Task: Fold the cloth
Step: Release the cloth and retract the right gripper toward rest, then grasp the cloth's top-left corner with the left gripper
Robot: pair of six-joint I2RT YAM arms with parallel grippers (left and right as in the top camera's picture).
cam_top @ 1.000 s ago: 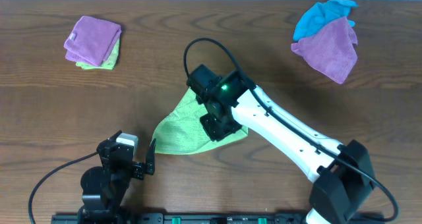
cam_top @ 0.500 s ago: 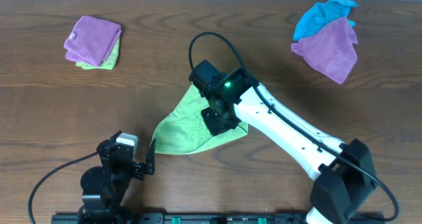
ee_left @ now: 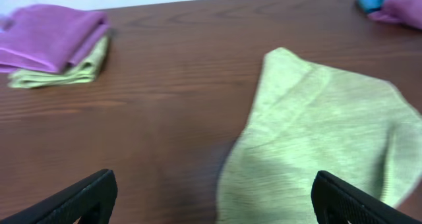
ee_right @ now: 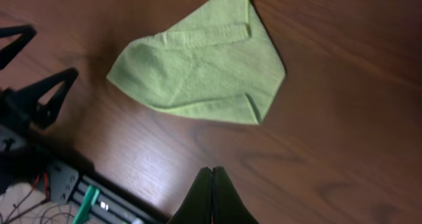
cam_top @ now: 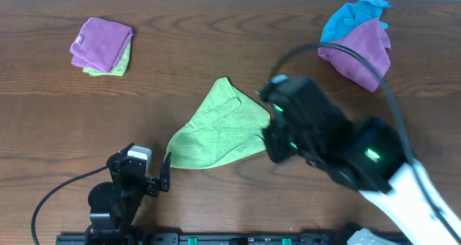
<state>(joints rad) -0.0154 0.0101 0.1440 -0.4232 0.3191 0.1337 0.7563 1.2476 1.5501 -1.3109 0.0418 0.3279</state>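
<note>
Between folds: the right claw [ee_right: 212, 184], shut and empty, hangs clear of the cloth [ee_right: 201, 72] lying flat ahead of it, seemingly part-folded; the left claw [ee_left: 214, 184] gapes empty, cloth just beyond. Next: grasp a corner for another fold.

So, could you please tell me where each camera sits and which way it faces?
Overhead: above the table, looking straight down; the left arm and right arm show.
Left wrist: low, facing across the table at the lime-green cloth; open left gripper shows.
Right wrist: raised, looking down on the cloth; shut right gripper shows.
Shared: all see the cloth.
</note>
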